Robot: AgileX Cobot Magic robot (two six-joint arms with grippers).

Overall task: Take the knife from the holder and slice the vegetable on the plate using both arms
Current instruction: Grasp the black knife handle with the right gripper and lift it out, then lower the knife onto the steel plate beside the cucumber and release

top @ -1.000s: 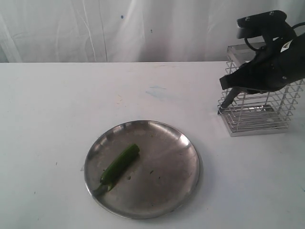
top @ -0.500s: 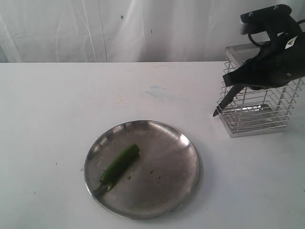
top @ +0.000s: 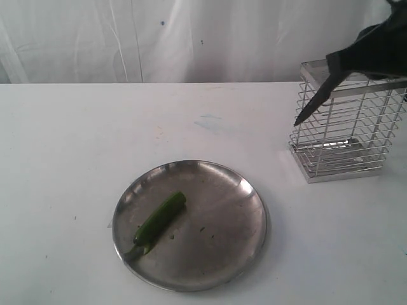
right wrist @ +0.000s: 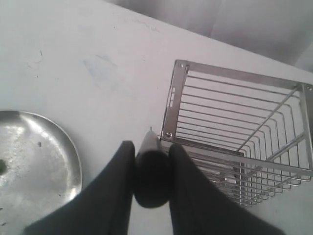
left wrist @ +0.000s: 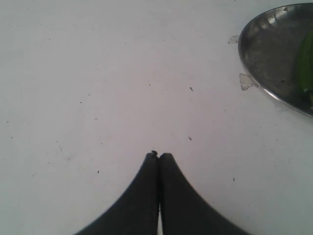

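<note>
The knife [top: 313, 98], dark and pointed, is pinched in our right pincer [right wrist: 151, 147], the chrome wire holder [top: 343, 136] near it. Our left pincer [left wrist: 158, 155] is pressed together.

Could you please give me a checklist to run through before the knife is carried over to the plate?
1. Grip: ok, the right gripper is closed on the handle of the knife.
2. Blade clear of the holder: ok, it hangs outside the rim.
3. Target in place: ok, the vegetable lies on the plate, left of centre.
4. Steadying arm ready: not ok, the left gripper is shut, over the table beside the plate.
5. Cutting edge facing down: cannot tell.
</note>
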